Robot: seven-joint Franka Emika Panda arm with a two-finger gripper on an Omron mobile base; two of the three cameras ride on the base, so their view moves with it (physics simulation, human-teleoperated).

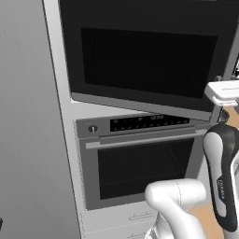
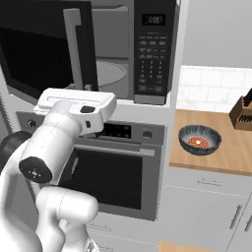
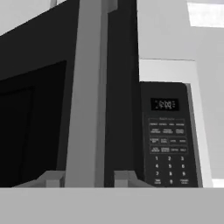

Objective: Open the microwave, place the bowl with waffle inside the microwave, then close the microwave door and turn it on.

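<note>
We see the microwave door (image 2: 44, 49) swung partly open, left of the microwave (image 2: 155, 49) keypad. Our claw (image 3: 83, 177) sits at the foot of the silver handle (image 3: 85, 87), jaws slightly apart astride it. Right of the microwave, the bowl with waffle (image 2: 199, 140) rests on the surface (image 2: 216, 157).

I count one microwave (image 2: 147, 49) with its one microwave door (image 2: 44, 49) swung out, one silver-fronted oven (image 2: 118, 167) beneath it, one bowl with waffle (image 2: 199, 140) on the single wooden counter (image 2: 216, 157), and one knife block (image 2: 242, 114).
</note>
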